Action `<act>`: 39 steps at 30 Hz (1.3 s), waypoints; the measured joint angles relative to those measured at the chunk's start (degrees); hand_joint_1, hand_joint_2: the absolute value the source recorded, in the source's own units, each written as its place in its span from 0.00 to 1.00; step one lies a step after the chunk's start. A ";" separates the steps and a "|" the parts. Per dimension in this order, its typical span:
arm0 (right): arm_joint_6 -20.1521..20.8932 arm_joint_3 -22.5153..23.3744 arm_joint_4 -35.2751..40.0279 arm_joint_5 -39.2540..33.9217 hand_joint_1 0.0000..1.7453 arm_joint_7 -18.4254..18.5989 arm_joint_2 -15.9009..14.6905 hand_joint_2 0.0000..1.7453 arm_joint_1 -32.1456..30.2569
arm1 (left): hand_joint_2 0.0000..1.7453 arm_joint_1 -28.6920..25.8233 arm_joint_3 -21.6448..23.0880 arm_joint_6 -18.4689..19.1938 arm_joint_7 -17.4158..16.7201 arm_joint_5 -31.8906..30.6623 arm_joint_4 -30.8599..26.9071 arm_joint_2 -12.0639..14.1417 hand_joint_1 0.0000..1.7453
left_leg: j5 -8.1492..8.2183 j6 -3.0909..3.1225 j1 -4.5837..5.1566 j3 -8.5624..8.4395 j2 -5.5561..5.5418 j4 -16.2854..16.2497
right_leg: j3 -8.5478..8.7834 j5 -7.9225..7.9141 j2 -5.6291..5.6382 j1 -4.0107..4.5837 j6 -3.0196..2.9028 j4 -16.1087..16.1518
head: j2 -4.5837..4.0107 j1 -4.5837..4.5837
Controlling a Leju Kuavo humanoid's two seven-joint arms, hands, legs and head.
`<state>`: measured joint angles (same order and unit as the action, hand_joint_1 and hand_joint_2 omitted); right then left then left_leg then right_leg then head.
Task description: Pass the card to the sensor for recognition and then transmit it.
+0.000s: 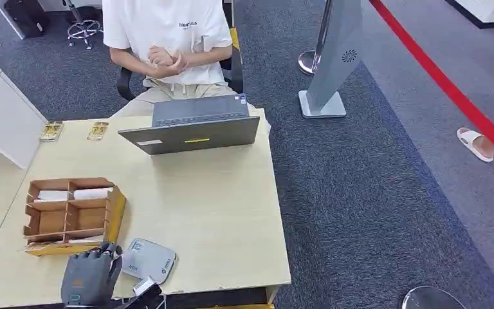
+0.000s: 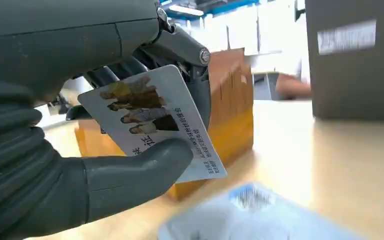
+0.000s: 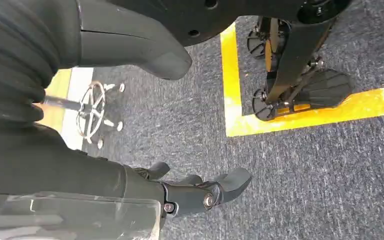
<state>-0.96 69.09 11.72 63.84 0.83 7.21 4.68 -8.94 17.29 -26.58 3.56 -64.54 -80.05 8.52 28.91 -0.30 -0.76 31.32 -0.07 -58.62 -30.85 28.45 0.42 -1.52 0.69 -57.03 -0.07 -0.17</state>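
My left hand [image 2: 80,150] pinches the card [image 2: 152,122] between thumb and fingers, long axis tilted, above the sensor [image 1: 148,259] near the table's [image 1: 219,212] front edge. The box [image 1: 71,215] beside it holds white rolls. My right hand [image 3: 180,192] hangs empty, fingers loosely spread.

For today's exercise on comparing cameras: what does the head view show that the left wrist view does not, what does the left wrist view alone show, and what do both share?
Head view alone: the carpet.
Left wrist view alone: the card pinched between thumb and fingers, its printed face readable.
Both: the left hand, the box, the sensor and the table.
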 joint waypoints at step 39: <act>0.96 -1.59 -0.04 1.99 0.00 0.52 0.00 1.00 0.16 | 1.00 7.71 5.36 -3.67 -3.65 -4.70 11.34 -0.96 1.00 | -0.08 0.05 0.06 -0.41 -0.26 0.02 | 0.49 0.03 -0.27 -0.08 0.05 -0.01 | 0.00 0.02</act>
<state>0.00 67.49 11.67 65.83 1.36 7.21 4.83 -1.23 22.65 -30.25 -0.09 -69.24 -68.71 7.56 28.83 -0.25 -0.70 30.91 -0.34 -58.60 -30.36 28.48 0.14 -1.60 0.74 -57.04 -0.07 -0.15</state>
